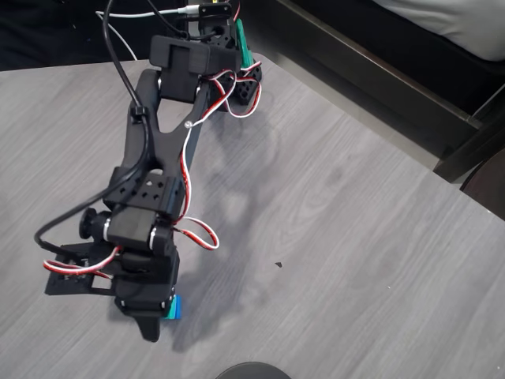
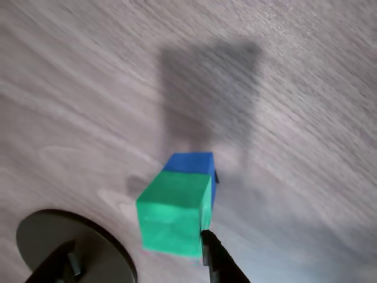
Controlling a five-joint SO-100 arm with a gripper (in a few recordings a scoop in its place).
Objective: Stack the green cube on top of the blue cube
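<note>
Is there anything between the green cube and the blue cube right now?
Nothing visible. In the wrist view the green cube sits right over the blue cube, overlapping it, with a gripper finger beside the green one.

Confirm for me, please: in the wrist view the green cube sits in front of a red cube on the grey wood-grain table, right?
Not quite: the cube behind the green cube is blue, not red. The wrist view shows the blue cube directly behind it on the grey wood-grain table.
</note>
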